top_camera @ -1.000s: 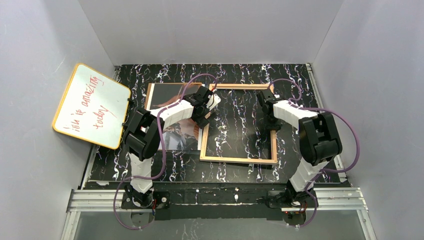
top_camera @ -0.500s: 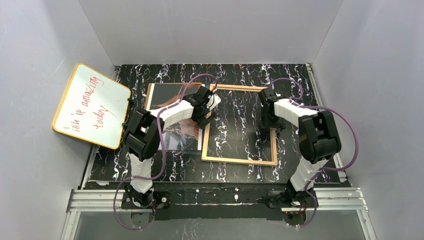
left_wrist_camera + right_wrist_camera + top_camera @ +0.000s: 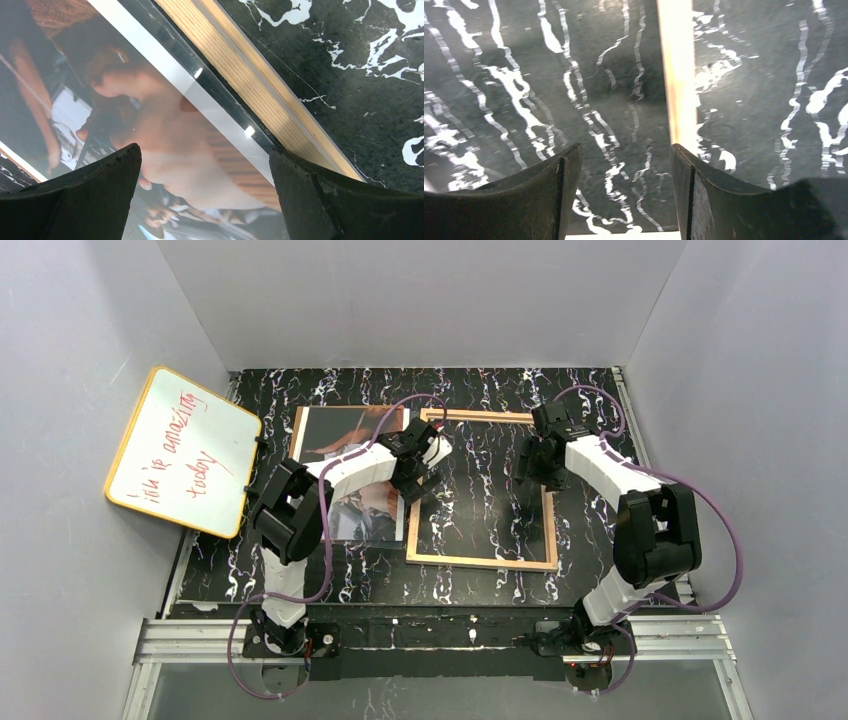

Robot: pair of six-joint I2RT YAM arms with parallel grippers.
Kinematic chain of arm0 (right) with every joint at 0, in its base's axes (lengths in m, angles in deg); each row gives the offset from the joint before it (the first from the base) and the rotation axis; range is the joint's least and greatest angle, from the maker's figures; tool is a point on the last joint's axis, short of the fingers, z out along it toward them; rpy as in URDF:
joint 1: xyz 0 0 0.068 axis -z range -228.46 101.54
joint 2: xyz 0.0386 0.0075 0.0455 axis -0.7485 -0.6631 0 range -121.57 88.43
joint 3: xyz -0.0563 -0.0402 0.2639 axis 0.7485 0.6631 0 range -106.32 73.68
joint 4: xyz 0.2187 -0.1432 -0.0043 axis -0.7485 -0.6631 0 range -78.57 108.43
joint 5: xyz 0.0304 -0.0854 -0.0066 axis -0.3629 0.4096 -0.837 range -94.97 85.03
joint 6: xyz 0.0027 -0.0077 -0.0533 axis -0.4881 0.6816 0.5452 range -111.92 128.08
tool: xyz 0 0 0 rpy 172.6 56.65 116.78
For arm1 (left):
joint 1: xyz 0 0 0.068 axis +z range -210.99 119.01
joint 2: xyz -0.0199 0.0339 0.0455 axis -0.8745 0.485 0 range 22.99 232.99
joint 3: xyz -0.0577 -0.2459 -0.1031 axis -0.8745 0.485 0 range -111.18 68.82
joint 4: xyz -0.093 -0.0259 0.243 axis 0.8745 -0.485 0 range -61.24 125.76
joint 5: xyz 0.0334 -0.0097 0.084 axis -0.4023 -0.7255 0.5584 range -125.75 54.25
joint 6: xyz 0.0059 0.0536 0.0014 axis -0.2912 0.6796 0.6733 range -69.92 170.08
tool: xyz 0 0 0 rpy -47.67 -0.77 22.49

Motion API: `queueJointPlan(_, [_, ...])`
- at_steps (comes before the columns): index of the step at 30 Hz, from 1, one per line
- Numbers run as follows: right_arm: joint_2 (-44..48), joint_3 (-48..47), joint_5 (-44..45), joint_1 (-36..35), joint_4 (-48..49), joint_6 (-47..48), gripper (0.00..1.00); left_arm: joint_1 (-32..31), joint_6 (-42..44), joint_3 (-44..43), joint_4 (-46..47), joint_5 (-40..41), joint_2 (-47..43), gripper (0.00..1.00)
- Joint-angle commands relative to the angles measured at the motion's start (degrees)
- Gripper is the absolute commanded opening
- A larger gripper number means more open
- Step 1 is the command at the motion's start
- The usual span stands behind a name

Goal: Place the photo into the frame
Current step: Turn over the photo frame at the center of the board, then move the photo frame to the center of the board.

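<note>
The photo (image 3: pixel 362 512) lies picture-up at the left middle of the black marbled table, partly under my left arm. The frame (image 3: pixel 480 562) lies beside it on the right, tan wood side up, with bare table inside it. My left gripper (image 3: pixel 430 455) is open and low over the seam between the photo's right edge and the frame's left bar. In the left wrist view the photo (image 3: pixel 150 125) shows between the fingers, and the frame's bar (image 3: pixel 250 85) runs by the right finger (image 3: pixel 325 200). My right gripper (image 3: pixel 537 462) is open by the frame's right bar (image 3: pixel 676 75).
An orange-rimmed whiteboard (image 3: pixel 180 450) with red handwriting leans against the left wall. A glossy clear strip (image 3: pixel 220 107) with glints runs between the photo's white border and the frame bar. Grey walls enclose the table on three sides.
The frame has slid and turned slightly to the right. My right gripper has moved farther back along the frame's right bar. My left gripper has shifted a little right.
</note>
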Motion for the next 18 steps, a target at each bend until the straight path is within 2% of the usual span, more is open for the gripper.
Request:
queueJointPlan(1, [2.81, 1.48, -10.44, 0.56, 1.24, -6.34, 0.71, -1.36, -0.51, -1.25, -2.57, 0.11, 0.53, 0.98])
queueJointPlan(6, [3.01, 6.22, -13.43, 1.45, 3.36, -8.91, 0.68, -2.17, -0.89, -2.51, -2.56, 0.27, 2.28, 0.98])
queueJointPlan(11, [2.38, 11.07, -13.49, 5.92, 5.38, -10.46, 0.66, -2.88, -0.94, -6.19, -3.51, 0.22, 4.17, 0.98])
queueJointPlan(14, [2.91, 12.54, -12.79, 8.79, 6.41, -10.96, 0.65, -2.93, -0.94, -8.28, -4.10, 0.42, 5.28, 0.98])
queueJointPlan(18, [4.07, 11.88, -13.38, 9.04, 6.85, -11.98, 0.62, -2.86, -1.82, -10.88, -5.35, 0.95, 5.85, 0.98])
